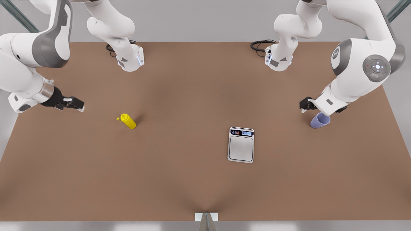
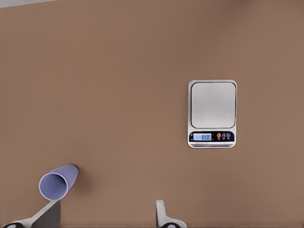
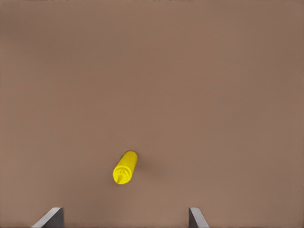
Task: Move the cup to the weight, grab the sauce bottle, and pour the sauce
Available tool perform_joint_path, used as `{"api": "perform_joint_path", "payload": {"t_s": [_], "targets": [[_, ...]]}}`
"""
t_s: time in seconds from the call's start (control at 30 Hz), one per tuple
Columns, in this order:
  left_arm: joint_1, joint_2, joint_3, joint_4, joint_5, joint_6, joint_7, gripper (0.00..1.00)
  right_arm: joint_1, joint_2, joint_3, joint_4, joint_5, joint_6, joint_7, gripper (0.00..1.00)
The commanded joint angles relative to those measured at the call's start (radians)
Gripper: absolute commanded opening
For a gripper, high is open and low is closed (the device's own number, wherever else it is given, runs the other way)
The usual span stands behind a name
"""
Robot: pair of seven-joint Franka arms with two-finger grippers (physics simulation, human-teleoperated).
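Left gripper [image 1: 305, 104] fingers apart, cup [image 1: 319, 120] at the lower left of its view, right gripper [image 1: 75, 104] fingers spread, sauce bottle [image 1: 128, 121] at 4 o'clock, weight [image 1: 241, 144] display reading 0.00.

— What surface is seen across the scene?
— A broad, matte brown tabletop [image 1: 179, 186] is shown, evenly lit, with soft darker shading near its middle.

— And what is seen beyond it?
— A plain pale grey floor [image 1: 199, 25] is seen past the far edge, where black cables [image 1: 260, 45] are coiled. A small white bracket [image 1: 206, 217] is fixed at the near edge.
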Motion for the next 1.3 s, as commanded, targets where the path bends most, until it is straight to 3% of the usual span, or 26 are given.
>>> {"api": "perform_joint_path", "payload": {"t_s": [0.0, 0.07, 0.17, 0.2, 0.27, 0.33, 1.27], "targets": [[-0.001, -0.005, 0.0, -0.01, 0.002, 0.006, 0.002, 1.0, 0.008, 0.001, 0.0, 0.0, 0.0, 0.0, 0.0, 1.0], [0.017, -0.001, 0.002, -0.1, 0.006, 0.042, -0.01, 1.0, 0.008, 0.001, 0.0, 0.002, 0.0, 0.0, 0.0, 1.0], [0.124, -0.008, 0.143, -0.326, -0.052, 0.255, 0.185, 1.0, 0.006, 0.004, 0.0, 0.003, 0.002, 0.0, -0.002, 1.0], [0.132, -0.004, 0.245, -0.407, -0.102, 0.384, 0.311, 1.0, 0.006, 0.013, -0.001, 0.009, 0.003, 0.0, 0.0, 1.0], [0.189, 0.003, 0.272, -0.516, -0.127, 0.503, 0.394, 1.0, 0.008, 0.013, -0.001, 0.028, 0.002, -0.003, 0.0, 1.0], [0.227, 0.015, 0.273, -0.571, -0.122, 0.503, 0.536, 1.0, 0.009, 0.013, 0.017, 0.077, -0.003, -0.008, 0.011, 1.0], [0.29, 0.231, 0.273, -0.648, -0.129, 0.711, 0.59, 1.0, 0.003, 0.031, 0.015, 0.077, 0.002, -0.014, 0.009, 1.0]]}}
